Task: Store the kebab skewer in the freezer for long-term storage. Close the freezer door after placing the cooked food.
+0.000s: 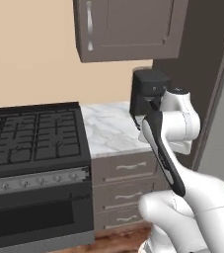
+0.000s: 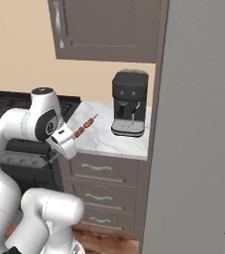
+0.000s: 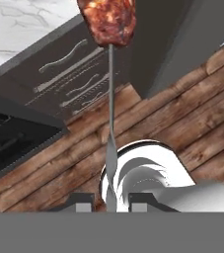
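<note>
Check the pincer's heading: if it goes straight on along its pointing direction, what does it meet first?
The pincer, shut on the kebab skewer, points down in the hand view, toward the wooden floor. The floor probably comes first, though depth is unclear.

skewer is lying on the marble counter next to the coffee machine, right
Not quite: the skewer is held in the end effector, lifted above the counter near the coffee machine. The right base view shows it; the hand view shows its stick between the fingertips.
</note>
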